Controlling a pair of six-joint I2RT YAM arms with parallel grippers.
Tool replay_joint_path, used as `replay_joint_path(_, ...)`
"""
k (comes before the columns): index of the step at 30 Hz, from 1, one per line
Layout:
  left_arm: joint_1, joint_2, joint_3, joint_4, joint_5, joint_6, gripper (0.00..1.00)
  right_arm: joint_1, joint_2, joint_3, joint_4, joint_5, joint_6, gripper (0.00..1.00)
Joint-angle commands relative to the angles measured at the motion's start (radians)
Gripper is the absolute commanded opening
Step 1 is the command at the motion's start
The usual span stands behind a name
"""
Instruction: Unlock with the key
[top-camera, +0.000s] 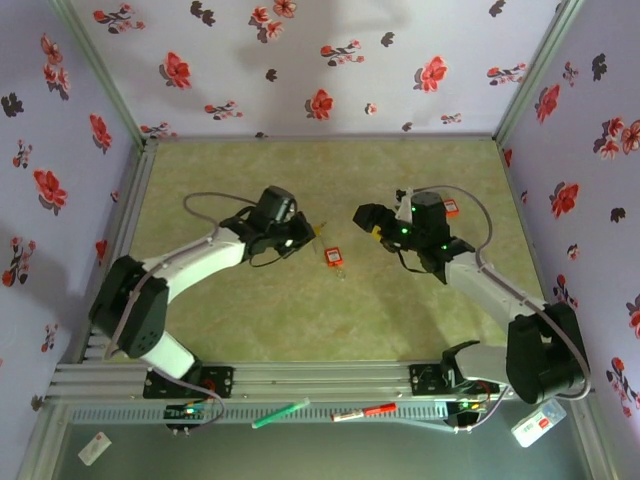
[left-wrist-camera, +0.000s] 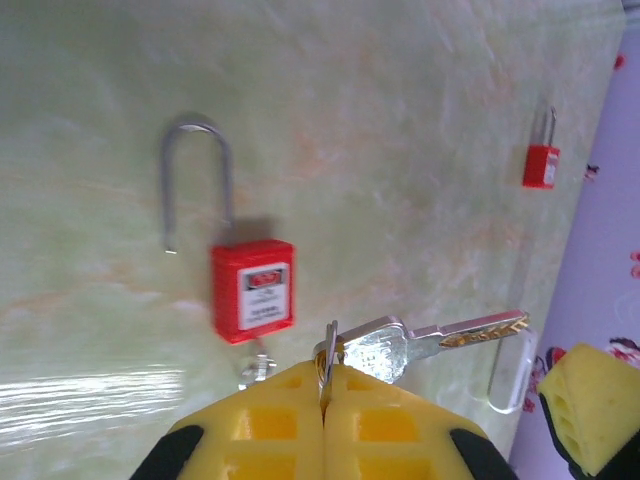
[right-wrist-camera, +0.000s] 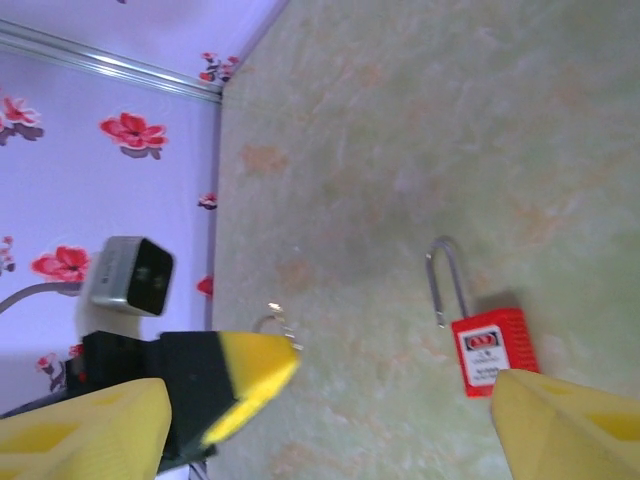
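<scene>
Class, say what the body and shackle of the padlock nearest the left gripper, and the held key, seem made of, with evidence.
The padlock body looks like matte red plastic: flat colour, no glint. Its shackle looks like steel: silvery, bright highlights. The key is shiny metal, silvery head, brassy-tinged blade; alloy unclear.

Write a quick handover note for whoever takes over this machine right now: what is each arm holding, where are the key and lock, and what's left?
Left end effector: shut on the key, which is held clear of the lock.
Right end effector: open and empty, near the padlock.
Padlock: flat on the table between the arms. One end of its shackle is free of the body.
Second padlock: lies apart, near the wall.
Done: the lock looks open, with the key out.
Left: probably only confirming that and setting the key down.
</scene>
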Motion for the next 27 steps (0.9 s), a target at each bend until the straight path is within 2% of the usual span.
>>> replay_joint_path(1, -0.040, 0.042, 0.060, 0.086, 0.021, -0.065, 0.00, 0.023, 0.036, -0.011, 0.138, 0.024, 0.054, 0.81)
replay_joint_path(10, -0.081, 0.062, 0.089, 0.119, 0.028, -0.099, 0.00, 0.040, 0.135, -0.025, 0.228, 0.012, 0.089, 0.70)
replay_joint_path(19, -0.108, 0.078, 0.094, 0.140, 0.041, -0.108, 0.00, 0.040, 0.200, -0.011, 0.269, 0.026, 0.116, 0.53)
replay_joint_path(23, -0.114, 0.084, 0.089, 0.150, 0.043, -0.111, 0.00, 0.040, 0.208, 0.000, 0.261, 0.030, 0.118, 0.39)
replay_joint_path(27, -0.114, 0.084, 0.083, 0.165, 0.048, -0.114, 0.00, 0.040, 0.212, 0.005, 0.260, 0.021, 0.124, 0.20)
